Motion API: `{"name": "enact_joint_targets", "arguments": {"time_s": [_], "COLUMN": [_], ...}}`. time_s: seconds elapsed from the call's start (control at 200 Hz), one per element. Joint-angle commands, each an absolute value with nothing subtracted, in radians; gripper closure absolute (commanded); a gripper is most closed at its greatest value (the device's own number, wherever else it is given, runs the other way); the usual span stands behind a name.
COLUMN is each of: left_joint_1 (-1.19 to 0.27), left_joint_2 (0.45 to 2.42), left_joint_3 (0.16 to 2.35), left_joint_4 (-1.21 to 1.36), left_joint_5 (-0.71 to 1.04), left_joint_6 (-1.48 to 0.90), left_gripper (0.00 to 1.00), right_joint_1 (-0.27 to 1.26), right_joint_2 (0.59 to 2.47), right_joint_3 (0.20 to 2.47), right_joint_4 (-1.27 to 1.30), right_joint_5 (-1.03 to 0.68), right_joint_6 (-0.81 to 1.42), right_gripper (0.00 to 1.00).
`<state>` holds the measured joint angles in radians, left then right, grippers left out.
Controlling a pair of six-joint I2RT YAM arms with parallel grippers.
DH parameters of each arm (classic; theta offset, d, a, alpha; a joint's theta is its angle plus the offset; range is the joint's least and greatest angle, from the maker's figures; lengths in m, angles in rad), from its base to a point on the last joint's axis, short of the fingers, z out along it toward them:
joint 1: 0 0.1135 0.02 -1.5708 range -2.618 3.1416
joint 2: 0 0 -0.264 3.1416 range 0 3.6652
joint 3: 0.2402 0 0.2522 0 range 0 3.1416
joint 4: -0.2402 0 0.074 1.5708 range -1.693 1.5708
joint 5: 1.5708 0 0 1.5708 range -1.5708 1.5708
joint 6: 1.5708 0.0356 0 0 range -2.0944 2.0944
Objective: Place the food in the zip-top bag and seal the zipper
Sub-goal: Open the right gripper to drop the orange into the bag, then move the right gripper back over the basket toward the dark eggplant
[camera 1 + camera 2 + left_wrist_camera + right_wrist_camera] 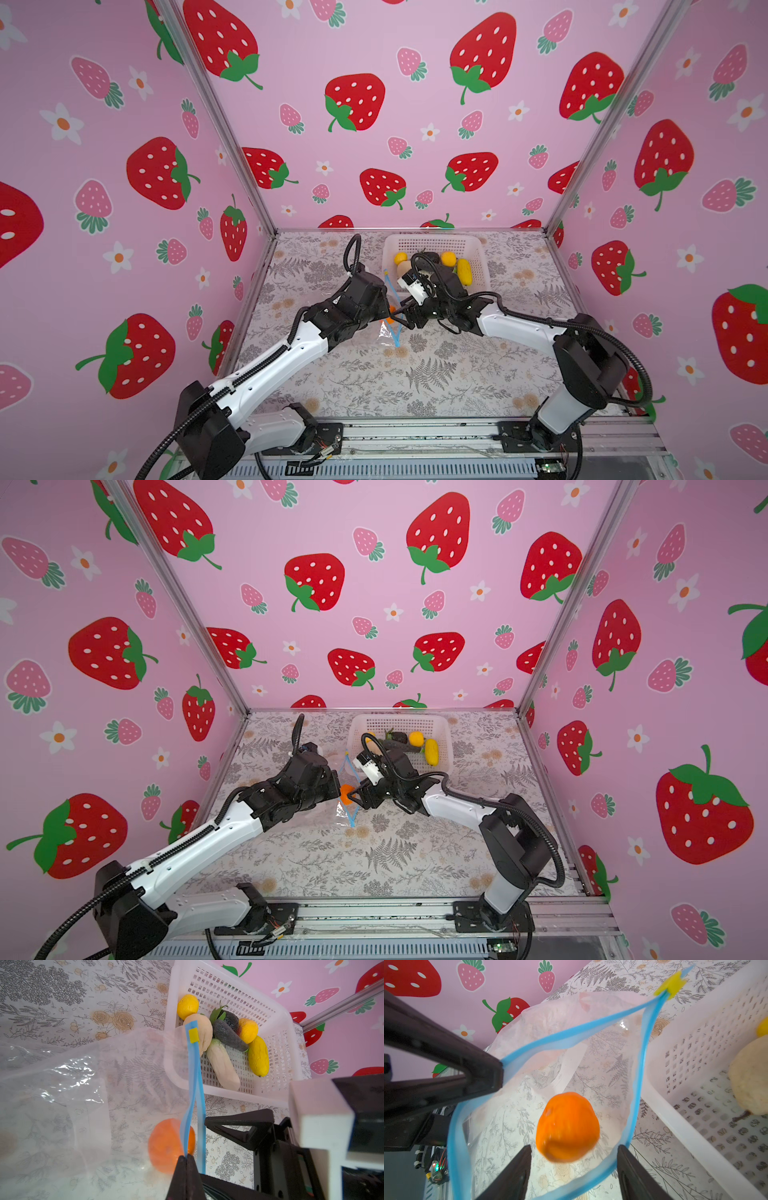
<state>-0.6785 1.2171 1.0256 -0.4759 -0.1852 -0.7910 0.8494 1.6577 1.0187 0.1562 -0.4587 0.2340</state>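
The orange fruit (568,1127) sits just inside the open mouth of the zip-top bag (62,1084), straight ahead of my right hand (574,1148), whose jaws stand apart, clear of it. My left hand (186,1158) pinches the zipper (192,1084), holding the mouth up. Other food (223,1064) lies in the basket (228,1093) beside it.

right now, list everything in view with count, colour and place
table: 1, grey floral cover
walls: 3, pink, strawberries, around table
basket: 1, white, back of table
zip-top bag: 1, clear, beside basket
zipper: 1, light blue, yellow tab, bag mouth, unsealed
orange piece: 1, orange, in bag mouth
yellow pieces: 3, yellow, in basket
cream pieces: 2, cream-white, in basket
dark pieces: 2, purple-black, green leaves, in basket
left gripper: 1, black, shut on zipper
right gripper: 1, black, open at bag mouth
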Motion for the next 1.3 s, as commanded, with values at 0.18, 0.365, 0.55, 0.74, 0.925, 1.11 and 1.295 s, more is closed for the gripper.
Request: {"name": "enact_joint_targets", "arguments": {"time_s": [0.18,0.365,0.55,0.74,0.925,1.11,1.295], "left_joint_1": [-0.674,-0.671,-0.669,-0.656,-0.644,-0.635,-0.632], "left_joint_2": [1.222,1.223,1.216,1.203,1.201,1.204,1.216], "left_joint_3": [1.063,1.060,1.050,1.035,1.034,1.040,1.043], "left_joint_4": [-0.469,-0.468,-0.467,-0.464,-0.450,-0.443,-0.425], "left_joint_5": [-0.189,-0.187,-0.192,-0.189,-0.171,-0.158,-0.136], "left_joint_6": [-0.797,-0.796,-0.796,-0.795,-0.791,-0.777,-0.772], "left_gripper": [1.00,1.00,1.00,1.00,1.00,1.00,1.00], "right_joint_1": [0.856,0.857,0.854,0.823,0.750,0.710,0.686], "right_joint_2": [1.679,1.672,1.637,1.533,1.537,1.652,1.773], "right_joint_3": [1.049,1.048,1.048,1.072,1.152,1.304,1.436], "right_joint_4": [0.145,0.143,0.113,0.024,-0.097,-0.248,-0.337], "right_joint_5": [-0.437,-0.431,-0.413,-0.377,-0.328,-0.273,-0.173], "right_joint_6": [0.216,0.216,0.208,0.160,0.097,0.049,0.020], "right_gripper": [0.28,0.29,0.29,0.30,0.32,0.33,0.36]}}
